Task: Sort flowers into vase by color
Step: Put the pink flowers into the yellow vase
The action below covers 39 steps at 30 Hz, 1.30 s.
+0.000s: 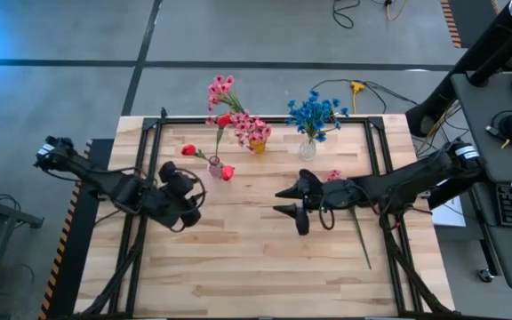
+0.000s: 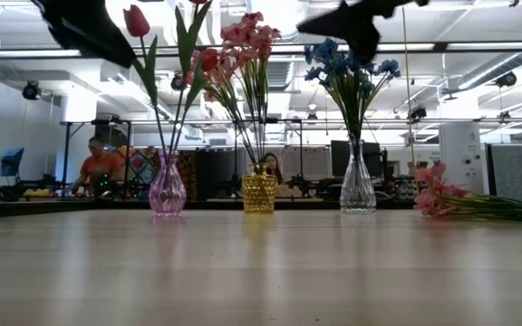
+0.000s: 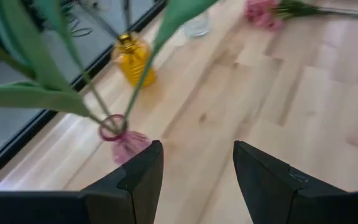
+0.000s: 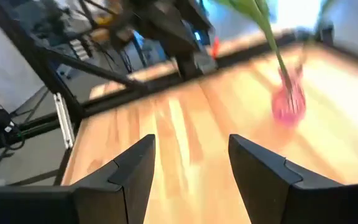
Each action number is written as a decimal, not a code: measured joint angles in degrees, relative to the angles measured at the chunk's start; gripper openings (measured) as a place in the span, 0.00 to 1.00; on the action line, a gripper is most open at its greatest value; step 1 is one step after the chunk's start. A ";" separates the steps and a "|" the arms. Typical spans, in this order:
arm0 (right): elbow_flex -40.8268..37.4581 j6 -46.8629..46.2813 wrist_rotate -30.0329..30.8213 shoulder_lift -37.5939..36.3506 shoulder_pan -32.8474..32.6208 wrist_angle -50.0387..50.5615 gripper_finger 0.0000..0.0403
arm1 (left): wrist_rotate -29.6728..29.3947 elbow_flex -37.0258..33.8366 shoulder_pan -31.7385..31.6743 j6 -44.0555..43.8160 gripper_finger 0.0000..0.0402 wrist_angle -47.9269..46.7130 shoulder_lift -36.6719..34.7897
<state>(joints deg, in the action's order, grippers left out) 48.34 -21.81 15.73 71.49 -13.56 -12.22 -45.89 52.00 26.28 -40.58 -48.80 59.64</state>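
Both tools are open and empty: the left tool (image 1: 188, 197) beside the pink vase (image 1: 215, 166), the right tool (image 1: 288, 201) near a loose pink flower (image 1: 334, 176) on the surface (image 1: 256, 258).

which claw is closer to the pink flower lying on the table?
Right. The right claw hovers open just beside the loose pink flower; the left claw is across the table, by the pink vase.

Lighting: even and bright from overhead; ceiling strips (image 2: 478, 47) glare white in the low view. Table (image 1: 256, 258): soft, faint shadows under the arms. Blue cast at the high view's upper-left corner. Low view: near tabletop out of focus. Left wrist view: leaves (image 3: 30, 93) blurred, close to lens. Right wrist view: smeared throughout; pink vase (image 4: 289, 102) indistinct, background washed out.
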 joint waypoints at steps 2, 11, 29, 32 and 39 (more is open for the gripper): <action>0.00 -5.74 0.76 -1.50 0.00 6.35 0.49 | -0.47 0.84 2.18 -0.14 0.44 -0.17 0.00; 0.02 -31.64 3.38 -3.43 0.79 38.09 0.49 | -14.68 1.93 12.88 -1.02 0.44 0.35 0.02; 0.02 -58.19 -8.72 -2.74 -0.72 75.00 0.49 | -18.13 1.49 16.07 -2.40 0.44 0.35 0.20; 0.00 -59.38 -8.43 -2.74 -0.70 78.54 0.49 | -18.14 1.49 16.07 -2.40 0.44 0.35 0.17; -4.53 -59.18 -6.92 -1.87 -0.68 76.23 0.49 | -18.14 1.47 16.07 -2.72 0.44 0.38 0.19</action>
<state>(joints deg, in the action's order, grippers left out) 43.81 -80.99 8.81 69.62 -14.24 64.00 -64.03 53.47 42.35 -43.30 -48.42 59.83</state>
